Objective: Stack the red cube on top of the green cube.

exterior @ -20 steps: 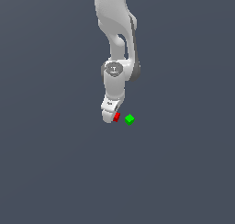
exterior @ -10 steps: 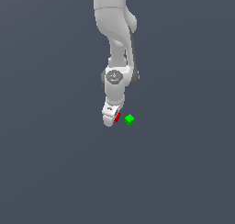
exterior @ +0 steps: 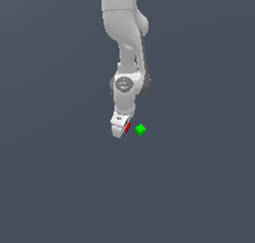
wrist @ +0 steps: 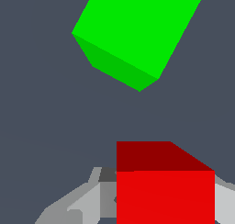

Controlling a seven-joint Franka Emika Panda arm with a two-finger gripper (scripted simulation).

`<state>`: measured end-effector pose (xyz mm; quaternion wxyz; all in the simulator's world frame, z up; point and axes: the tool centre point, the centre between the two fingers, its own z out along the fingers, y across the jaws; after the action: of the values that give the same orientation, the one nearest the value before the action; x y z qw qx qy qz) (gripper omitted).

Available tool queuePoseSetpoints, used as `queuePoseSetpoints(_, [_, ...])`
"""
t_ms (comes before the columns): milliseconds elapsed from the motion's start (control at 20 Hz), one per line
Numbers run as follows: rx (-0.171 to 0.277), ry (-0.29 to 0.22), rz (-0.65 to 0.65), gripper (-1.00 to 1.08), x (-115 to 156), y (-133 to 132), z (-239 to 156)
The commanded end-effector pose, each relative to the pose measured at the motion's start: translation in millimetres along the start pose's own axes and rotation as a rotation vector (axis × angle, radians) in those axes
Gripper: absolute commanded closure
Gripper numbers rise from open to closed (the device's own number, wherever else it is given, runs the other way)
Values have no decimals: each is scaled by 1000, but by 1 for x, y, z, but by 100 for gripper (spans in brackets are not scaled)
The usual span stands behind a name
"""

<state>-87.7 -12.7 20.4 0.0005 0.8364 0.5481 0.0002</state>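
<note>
The red cube sits between the fingers of my white gripper, low over the grey surface. In the wrist view the red cube fills the gap, with a grey finger against one side and the other finger just showing on the far side. The gripper is shut on it. The green cube lies on the surface just to the exterior view's right of the red cube, a small gap apart. In the wrist view the green cube is ahead of the red one, turned at an angle.
A plain dark grey surface lies all around. The arm rises straight above the gripper.
The arm's wrist has come down a little over the last second. The gripper and red cube stay at almost the same spot. The green cube has not moved.
</note>
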Motion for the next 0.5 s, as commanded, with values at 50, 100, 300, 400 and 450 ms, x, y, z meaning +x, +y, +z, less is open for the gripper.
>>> queuePoseSetpoints(50, [1,0,0,108,0,0,1])
queuePoseSetpoints(100, [0,0,0,108,0,0,0])
queuePoseSetpoints(300, [0,0,0,108,0,0,-4])
queuePoseSetpoints(400, [0,0,0,108,0,0,-9])
queuePoseSetpoints(450, [0,0,0,108,0,0,-12])
